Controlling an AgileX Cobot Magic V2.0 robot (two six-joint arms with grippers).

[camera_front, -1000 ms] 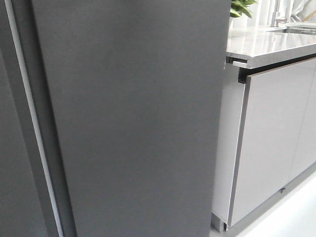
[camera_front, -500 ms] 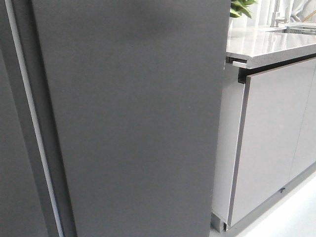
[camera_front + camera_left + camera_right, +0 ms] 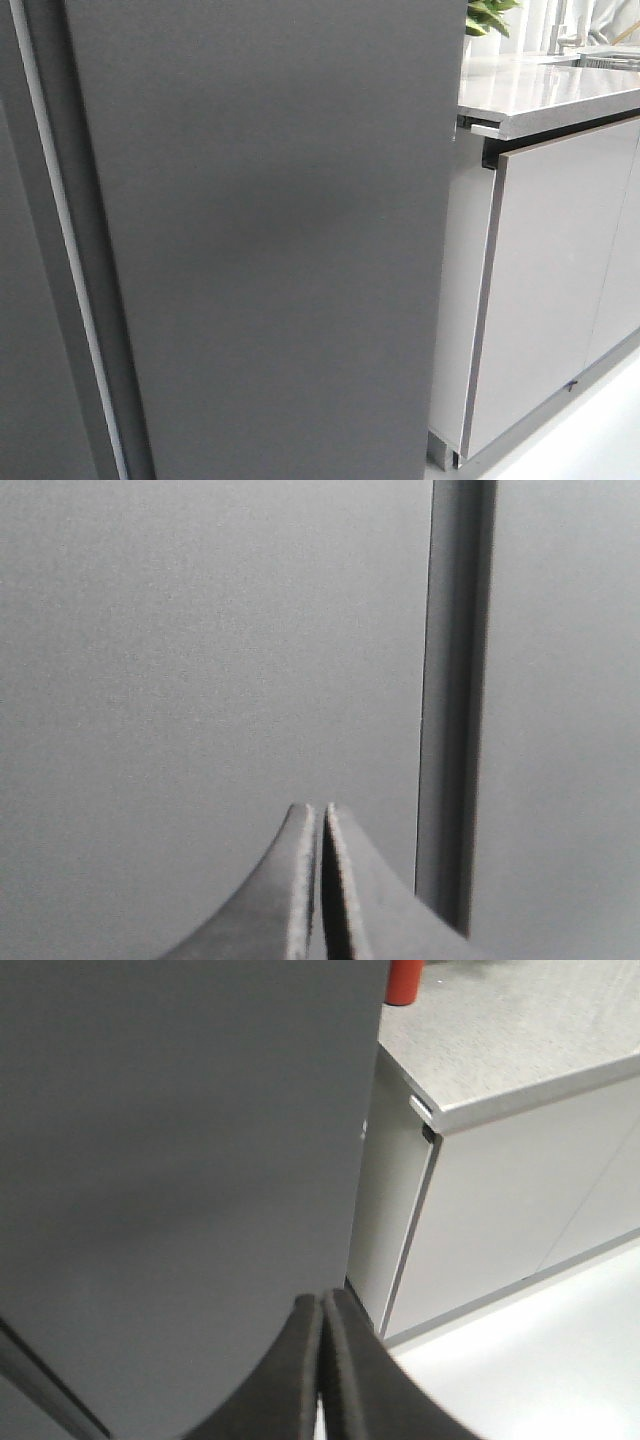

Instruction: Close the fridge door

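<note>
The fridge door (image 3: pixel 270 250) is a tall matte dark-grey slab that fills most of the front view. A pale strip (image 3: pixel 60 250) runs along its left edge at the seam. No gripper shows in the front view. My left gripper (image 3: pixel 320 808) is shut and empty, its tips close to a dark-grey face beside a vertical seam (image 3: pixel 455 700). I cannot tell if the tips touch it. My right gripper (image 3: pixel 325 1298) is shut and empty, close to the door's face (image 3: pixel 180 1160) near its right edge. The door's inner face is hidden.
The twin dark-grey panel (image 3: pixel 20 380) stands left of the seam. Right of the door are a pale grey cabinet door (image 3: pixel 550 290) and a grey countertop (image 3: pixel 560 95) with a plant (image 3: pixel 490 15). A red object (image 3: pixel 405 980) stands on the counter. White floor (image 3: pixel 520 1360) lies below.
The door's edges stand where they were. Only a faint shadow on its face has shifted lower.
</note>
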